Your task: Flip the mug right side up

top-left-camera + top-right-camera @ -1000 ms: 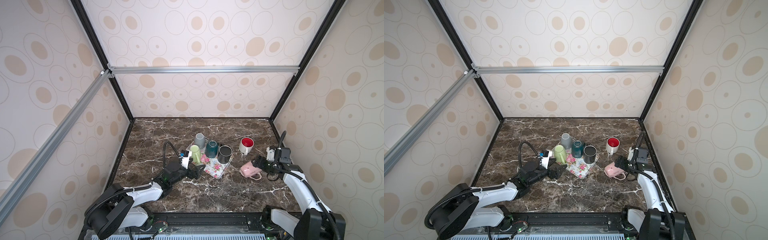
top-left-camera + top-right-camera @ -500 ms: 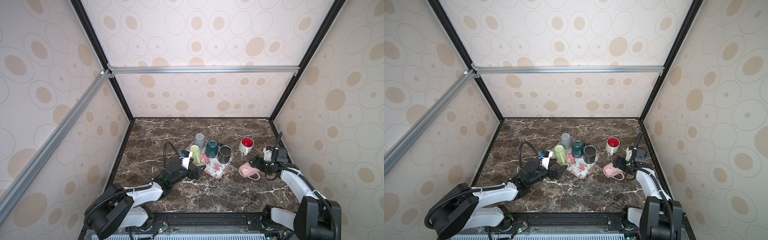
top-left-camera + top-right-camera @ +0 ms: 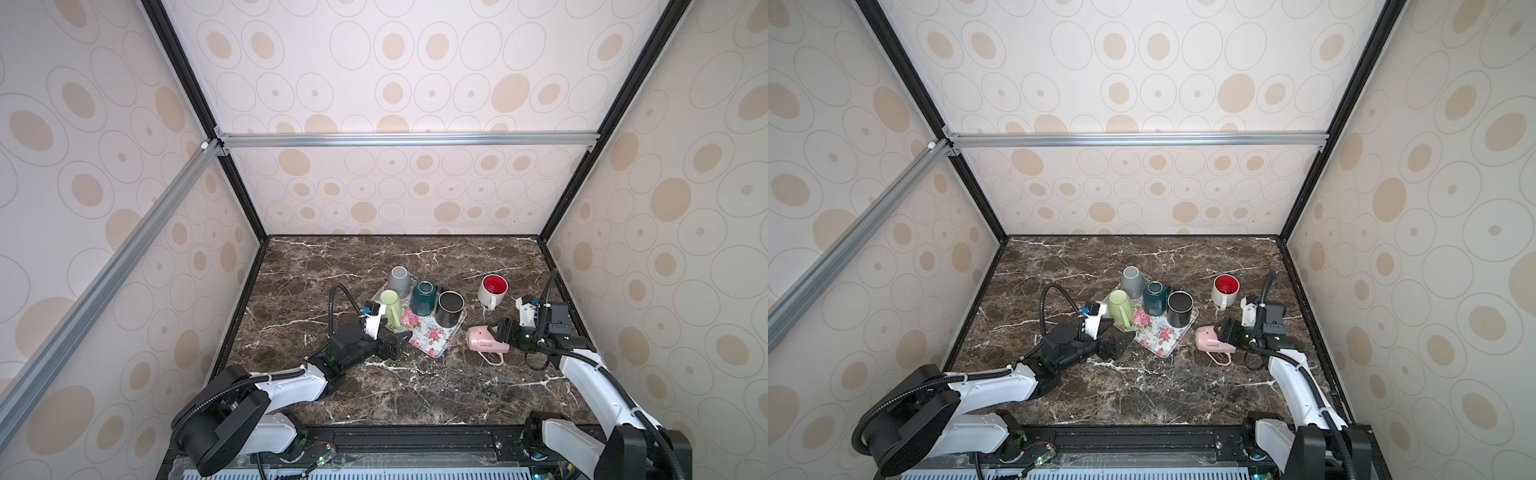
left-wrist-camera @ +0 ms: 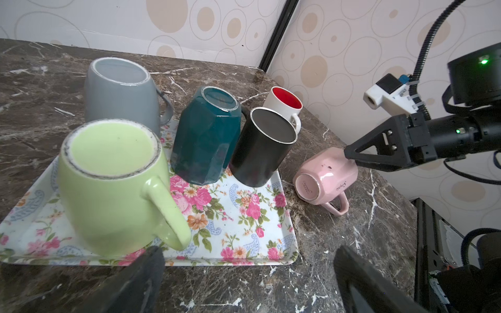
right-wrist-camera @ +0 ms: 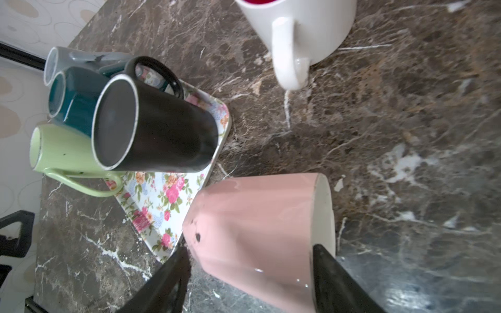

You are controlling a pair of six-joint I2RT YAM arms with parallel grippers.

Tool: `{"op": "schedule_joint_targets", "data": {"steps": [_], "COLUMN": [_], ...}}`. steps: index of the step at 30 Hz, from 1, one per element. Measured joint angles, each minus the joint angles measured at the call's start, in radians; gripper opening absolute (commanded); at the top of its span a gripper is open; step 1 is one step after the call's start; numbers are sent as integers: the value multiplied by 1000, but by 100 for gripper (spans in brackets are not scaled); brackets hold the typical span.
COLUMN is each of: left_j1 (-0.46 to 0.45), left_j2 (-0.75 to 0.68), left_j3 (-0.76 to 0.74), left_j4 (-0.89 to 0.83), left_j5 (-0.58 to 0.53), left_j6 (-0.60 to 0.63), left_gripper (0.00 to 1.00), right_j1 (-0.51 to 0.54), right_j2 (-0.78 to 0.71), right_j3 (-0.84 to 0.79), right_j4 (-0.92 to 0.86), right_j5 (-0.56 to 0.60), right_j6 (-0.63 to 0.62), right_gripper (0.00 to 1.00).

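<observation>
Lying on its side on the marble table (image 3: 374,266), your pink mug (image 3: 484,341) sits just off the flowered tray (image 3: 432,336), its base toward the tray and its handle down on the stone toward the near edge. Your right gripper (image 3: 500,330) is at the mug's open end; in the right wrist view its fingers (image 5: 336,273) straddle the pink body, one near the base, one at the rim. You cannot tell from these views whether they press on the mug yet. Your left gripper (image 3: 399,343) hovers at the tray's near corner with its jaws spread wide, holding nothing. On the tray, four mugs stand bottom up: grey mug (image 3: 400,279), green mug (image 3: 391,306), teal mug (image 3: 424,296) and black mug (image 3: 449,307). The white mug (image 3: 492,290) with its red inside stands upright on the table behind the pink one, well clear of the tray.
</observation>
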Motion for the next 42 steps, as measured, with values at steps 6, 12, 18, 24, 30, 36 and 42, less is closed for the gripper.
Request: {"op": "schedule_joint_targets", "data": {"steps": [6, 12, 18, 24, 30, 36, 42], "left_j1": [-1, -16, -42, -52, -53, -56, -56], "left_j2": [11, 49, 100, 101, 101, 101, 101], "left_j3": [2, 19, 42, 51, 52, 52, 52], "left_j4": [0, 1, 4, 3, 3, 3, 2], "left_j5": [0, 2, 19, 23, 23, 23, 23], "left_j6": [1, 3, 7, 21, 31, 35, 37], "left_gripper": [98, 98, 98, 98, 98, 98, 98], "right_j1": [85, 107, 136, 169, 253, 295, 301], "right_j2": [-93, -132, -146, -133, -101, -70, -50], "right_j3": [-64, -200, -235, -277, -277, -226, -142], "right_j4": [-1, 91, 179, 285, 338, 371, 249], "right_j5": [3, -17, -19, 0, 63, 131, 209], "right_j6": [65, 132, 176, 211, 219, 203, 201], "right_gripper": [67, 60, 49, 34, 19, 2, 0]}}
